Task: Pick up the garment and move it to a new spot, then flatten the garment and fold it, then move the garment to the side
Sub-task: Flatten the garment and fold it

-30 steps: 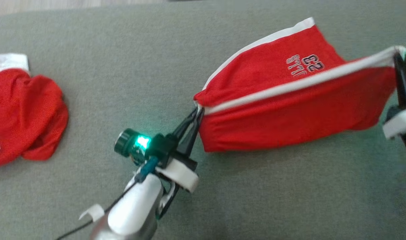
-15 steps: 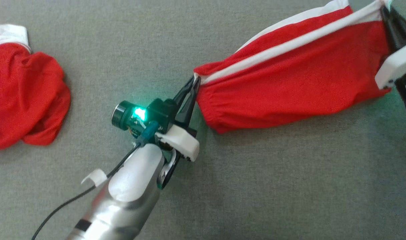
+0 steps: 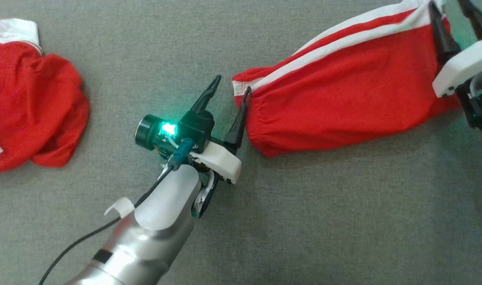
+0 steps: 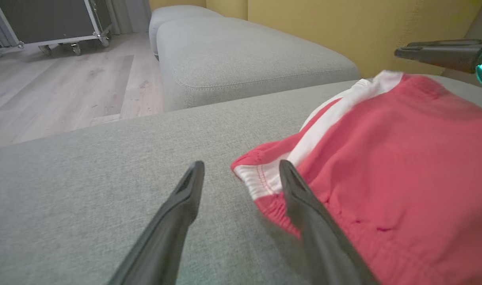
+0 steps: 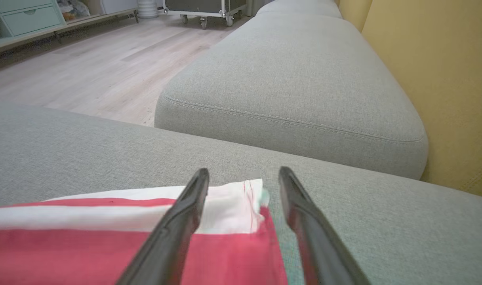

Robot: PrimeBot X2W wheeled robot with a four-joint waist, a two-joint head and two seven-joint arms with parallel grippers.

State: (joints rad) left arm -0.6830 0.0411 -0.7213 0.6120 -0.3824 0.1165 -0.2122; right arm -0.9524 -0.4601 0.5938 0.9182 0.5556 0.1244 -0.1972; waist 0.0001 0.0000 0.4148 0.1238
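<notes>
Red shorts with a white stripe (image 3: 343, 95) lie folded flat on the grey cushion (image 3: 264, 221), stretched from centre to the upper right. My left gripper (image 3: 232, 86) stands open at their left corner (image 4: 260, 178), one finger against the hem and nothing held. At the shorts' right end my right gripper (image 3: 448, 6) is open too, its fingers straddling the white corner (image 5: 241, 202) without closing on it.
Another red and white garment (image 3: 27, 99) lies crumpled at the far left of the cushion. A second grey cushion (image 5: 296, 83) and a yellow backrest (image 5: 442, 59) sit beyond; wooden floor (image 4: 66, 87) lies past the edge.
Both grippers have let go of the shorts' corners and opened. The shorts, earlier hanging taut between them, now lie flat on the cushion. The head view shifted.
</notes>
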